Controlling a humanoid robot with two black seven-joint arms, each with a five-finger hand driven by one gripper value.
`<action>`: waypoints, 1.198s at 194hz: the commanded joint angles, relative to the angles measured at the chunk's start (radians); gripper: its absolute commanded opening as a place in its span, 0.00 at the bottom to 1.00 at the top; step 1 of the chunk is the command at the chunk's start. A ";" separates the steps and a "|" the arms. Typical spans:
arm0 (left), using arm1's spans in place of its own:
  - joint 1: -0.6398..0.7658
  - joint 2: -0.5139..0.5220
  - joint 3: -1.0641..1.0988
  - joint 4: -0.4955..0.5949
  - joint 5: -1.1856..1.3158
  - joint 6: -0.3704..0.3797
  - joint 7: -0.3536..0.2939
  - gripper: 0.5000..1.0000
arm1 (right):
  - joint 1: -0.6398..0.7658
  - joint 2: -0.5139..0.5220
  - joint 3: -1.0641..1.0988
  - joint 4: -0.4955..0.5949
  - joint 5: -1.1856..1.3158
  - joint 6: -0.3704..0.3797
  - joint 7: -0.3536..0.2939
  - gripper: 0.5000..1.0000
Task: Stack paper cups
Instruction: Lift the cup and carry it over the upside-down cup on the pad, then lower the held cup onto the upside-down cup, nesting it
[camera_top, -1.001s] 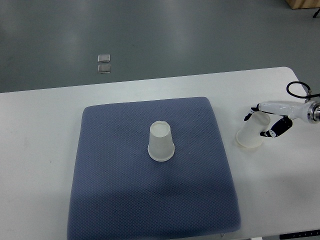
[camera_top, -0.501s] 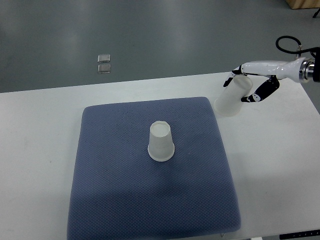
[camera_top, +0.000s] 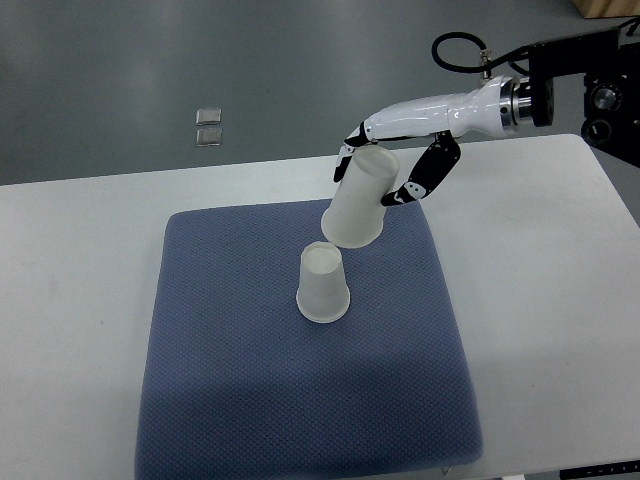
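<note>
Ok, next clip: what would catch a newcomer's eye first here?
The right hand, reaching in from the upper right, grips a tilted paper cup in the air, its open mouth angled down and to the left. Just below it a second cup stands upside down near the middle of the blue mat on the white table.

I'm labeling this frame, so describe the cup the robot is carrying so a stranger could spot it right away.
Start at the blue mat on the white table. Above its far right part, the right hand grips a paper cup. Unlike the cup standing upside down on the mat, it is tilted in the air, mouth downward.
</note>
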 joint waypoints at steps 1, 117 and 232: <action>0.000 0.000 0.000 0.000 0.000 0.000 -0.001 1.00 | 0.004 0.041 -0.002 0.015 0.000 0.004 -0.037 0.37; 0.000 0.000 0.000 0.000 0.000 0.000 -0.001 1.00 | -0.026 0.088 -0.015 0.006 -0.026 -0.008 -0.092 0.39; 0.000 0.000 0.000 0.000 -0.001 0.000 -0.001 1.00 | -0.049 0.141 -0.015 -0.008 -0.034 -0.019 -0.123 0.58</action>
